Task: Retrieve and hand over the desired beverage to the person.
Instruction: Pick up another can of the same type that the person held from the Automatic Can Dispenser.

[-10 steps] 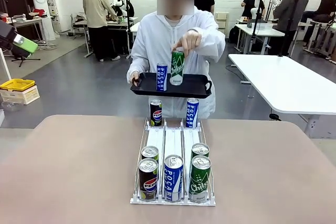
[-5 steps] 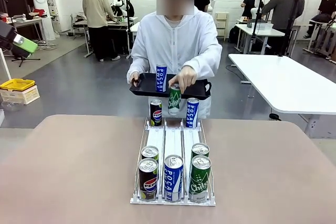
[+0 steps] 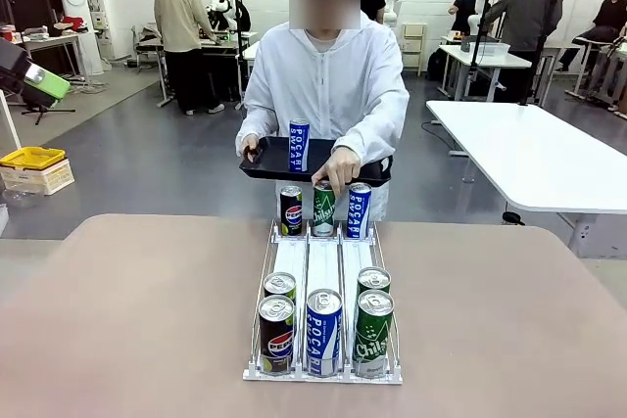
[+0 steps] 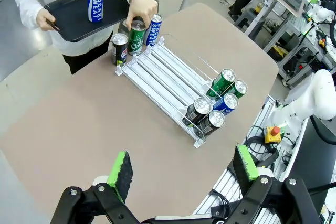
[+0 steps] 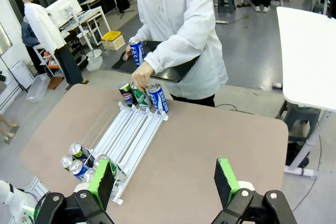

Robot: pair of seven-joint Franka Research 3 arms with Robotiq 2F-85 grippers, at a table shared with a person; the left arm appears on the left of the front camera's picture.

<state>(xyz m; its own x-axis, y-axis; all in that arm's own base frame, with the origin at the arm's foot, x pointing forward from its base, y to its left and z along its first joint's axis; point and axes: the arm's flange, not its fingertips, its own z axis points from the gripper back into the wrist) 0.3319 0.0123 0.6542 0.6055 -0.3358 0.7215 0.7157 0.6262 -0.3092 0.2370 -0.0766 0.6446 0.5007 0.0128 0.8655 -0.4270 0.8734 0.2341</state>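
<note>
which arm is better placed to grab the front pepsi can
Likely left: the front Pepsi can stands in the left lane of the rack, on that arm's side, and the left gripper is open. The right gripper, also open, would have to pass the front Pocari Sweat can.

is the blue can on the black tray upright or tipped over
Upright. The blue Pocari Sweat can stands on its base on the black plastic tray, silver top facing up.
</note>
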